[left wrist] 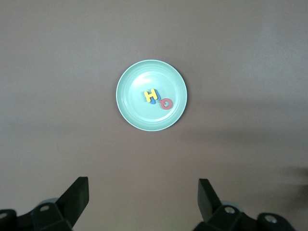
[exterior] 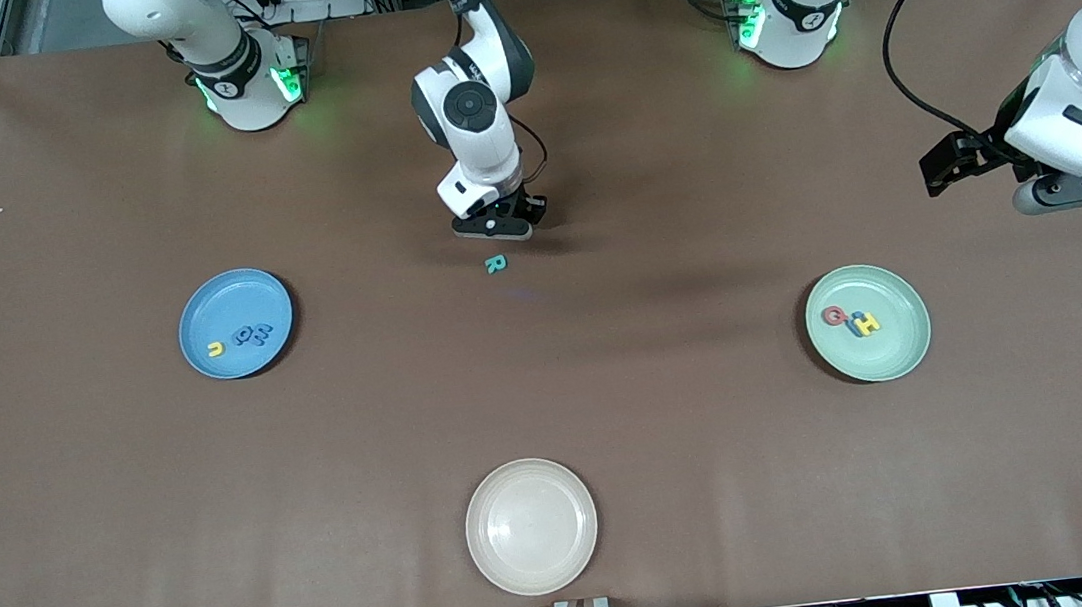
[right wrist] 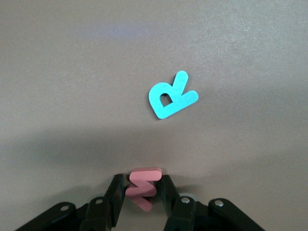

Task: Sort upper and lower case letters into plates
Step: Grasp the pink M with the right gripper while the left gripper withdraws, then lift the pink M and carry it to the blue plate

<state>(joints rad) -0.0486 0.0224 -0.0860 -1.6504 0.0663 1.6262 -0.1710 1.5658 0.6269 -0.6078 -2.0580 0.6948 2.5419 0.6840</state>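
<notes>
bare table around the teal r (exterior: 494,264), blue plate (exterior: 204,351), mint plate (exterior: 894,357) and cream plate (exterior: 509,568) well apart

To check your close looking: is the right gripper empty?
Yes. The right gripper is part open around a coral letter, beside the teal R on the table.

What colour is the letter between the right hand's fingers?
Coral pink letter, clearest in the right wrist view, between the right hand's open fingers.

Teal R (exterior: 495,264) flat on table; coral letter (right wrist: 143,188) between the open right fingers; others plated
</notes>
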